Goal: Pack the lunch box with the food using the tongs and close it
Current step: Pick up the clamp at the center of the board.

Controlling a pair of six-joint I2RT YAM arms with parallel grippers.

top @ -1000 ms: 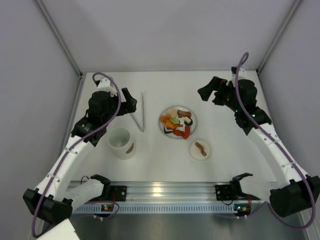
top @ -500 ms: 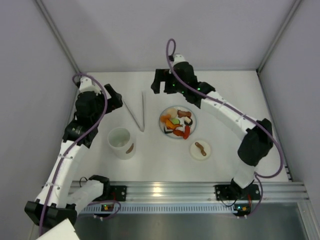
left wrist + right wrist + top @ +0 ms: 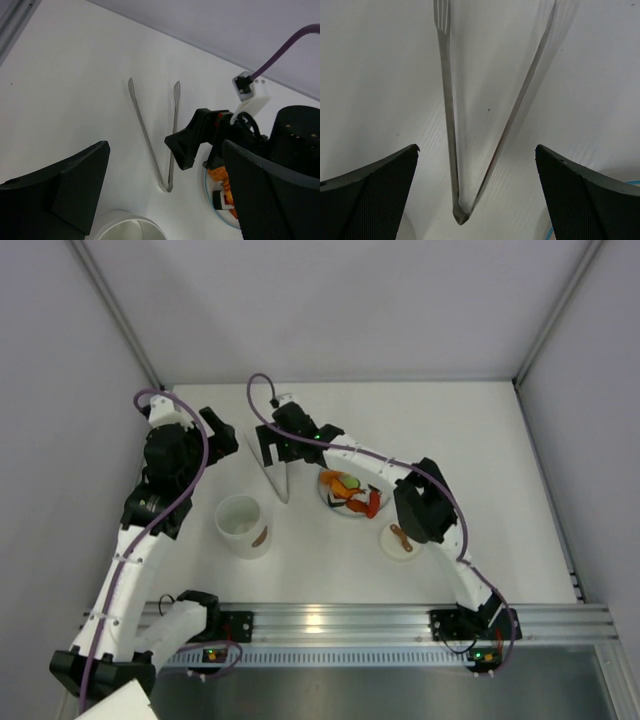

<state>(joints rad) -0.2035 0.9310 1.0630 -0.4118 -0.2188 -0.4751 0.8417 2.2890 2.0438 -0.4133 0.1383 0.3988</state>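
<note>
the tongs [image 3: 282, 490] lie flat on the white table [image 3: 500, 460], left of centre, with the joined end toward the near edge and the two tips toward the far wall. the tongs' arms are spread in a narrow v, apart along their whole length except at the joint, and nothing is held between them. the right gripper [image 3: 275, 462] is positioned over the tongs, with its arm reaching across the plate [image 3: 355, 517]. in the right wrist view, the right gripper [image 3: 476, 147] has its jaws at full spread. one finger stands outside each arm of the tongs [image 3: 450, 135], near the joined end, and neither finger touches the metal. whether the fingertips rest on the table cannot be determined. the left gripper [image 3: 215, 430] sits near the far left corner, beside the tongs' tips, and is apart from the tongs. in the left wrist view, the left gripper [image 3: 166, 145] has its jaws wide apart and holds nothing, and the tongs [image 3: 146, 135] lie between its fingers in the background. the lunch box [image 3: 243, 525] stands upright and uncovered on the table, just nearside of the tongs' joint and left of the plate. the food [image 3: 348, 485] is piled on the plate, partly hidden by the right arm. a small white disc [image 3: 398, 545] carrying a brown piece lies nearside and right of the plate.
</note>
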